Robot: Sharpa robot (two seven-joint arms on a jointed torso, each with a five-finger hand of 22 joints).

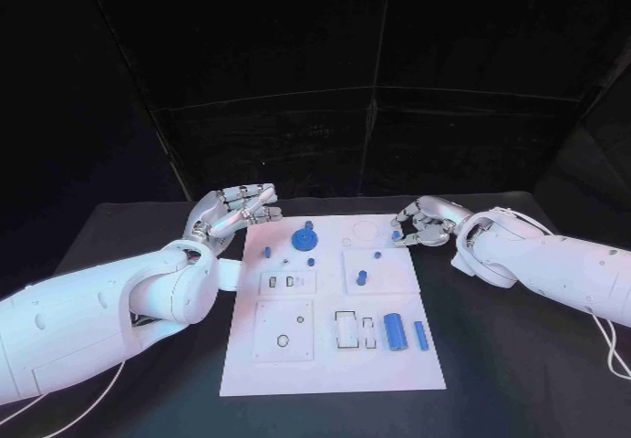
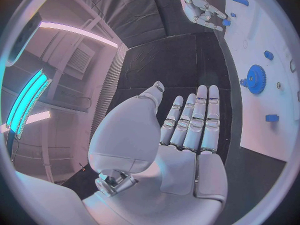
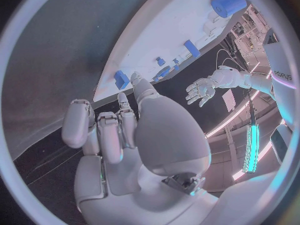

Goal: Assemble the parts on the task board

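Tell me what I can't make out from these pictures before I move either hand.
- Right hand, head view: its curled fingers hide whether they touch the small blue part at the white task board edge.
- Same part, right wrist view: the fingertips cover its near side; contact unclear.
- Blue toothed gear, head view: too small to tell if it is seated on a peg.
- Left hand, head view: its back faces away.

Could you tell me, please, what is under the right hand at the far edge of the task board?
Under the right hand a small blue part sits at its fingertips on the task board. Whether the fingers grip it is hidden.
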